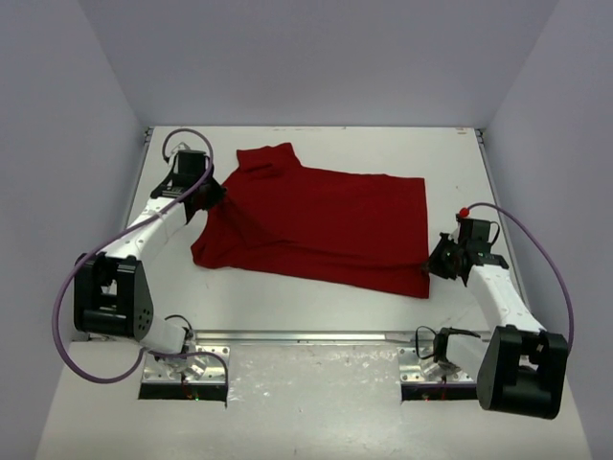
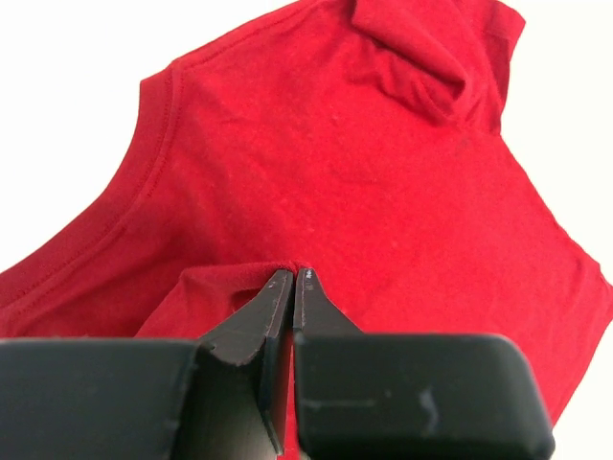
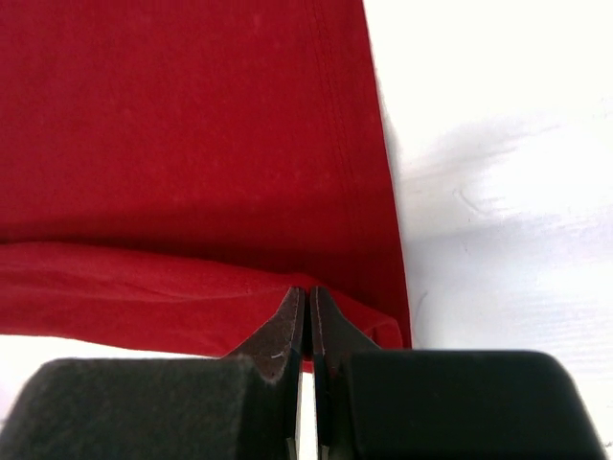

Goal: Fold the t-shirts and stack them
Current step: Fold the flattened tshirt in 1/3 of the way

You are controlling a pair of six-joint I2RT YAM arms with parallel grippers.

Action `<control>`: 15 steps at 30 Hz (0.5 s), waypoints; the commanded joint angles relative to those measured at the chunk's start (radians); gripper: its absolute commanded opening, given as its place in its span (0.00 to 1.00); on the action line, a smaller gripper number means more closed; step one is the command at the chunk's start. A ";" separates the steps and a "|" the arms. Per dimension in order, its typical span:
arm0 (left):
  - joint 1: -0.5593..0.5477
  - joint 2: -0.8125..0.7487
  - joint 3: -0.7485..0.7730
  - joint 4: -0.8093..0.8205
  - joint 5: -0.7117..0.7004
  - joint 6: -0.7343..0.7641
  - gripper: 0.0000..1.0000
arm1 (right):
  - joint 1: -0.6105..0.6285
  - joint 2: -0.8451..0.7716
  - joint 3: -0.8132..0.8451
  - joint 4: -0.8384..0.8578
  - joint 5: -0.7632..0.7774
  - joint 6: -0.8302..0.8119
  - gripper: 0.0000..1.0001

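Left pincer and right pincer each pinch the t-shirt; its length runs crosswise, hem rightward.

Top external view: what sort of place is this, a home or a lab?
Probably a lab test cell: a white table boxed in by blank walls, left arm and right arm bolted at its edge, one red t-shirt.

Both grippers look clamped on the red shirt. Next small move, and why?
Probably raise both grippers slightly together, to start the fold. The left gripper is shut on a pinch of the plain dark red soft-cloth t-shirt at its left end, the right gripper on its near right hem corner; the shirt lies spread unfolded on the white table.
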 commanded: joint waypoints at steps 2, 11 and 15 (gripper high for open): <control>0.008 0.006 0.042 0.044 -0.030 0.008 0.00 | -0.003 0.049 0.087 0.060 0.026 -0.023 0.03; 0.008 0.082 0.077 0.061 -0.035 -0.001 0.00 | -0.003 0.217 0.156 0.108 0.013 -0.018 0.15; 0.008 0.102 0.091 0.073 -0.030 -0.004 0.02 | -0.003 0.275 0.210 0.091 0.033 -0.015 0.37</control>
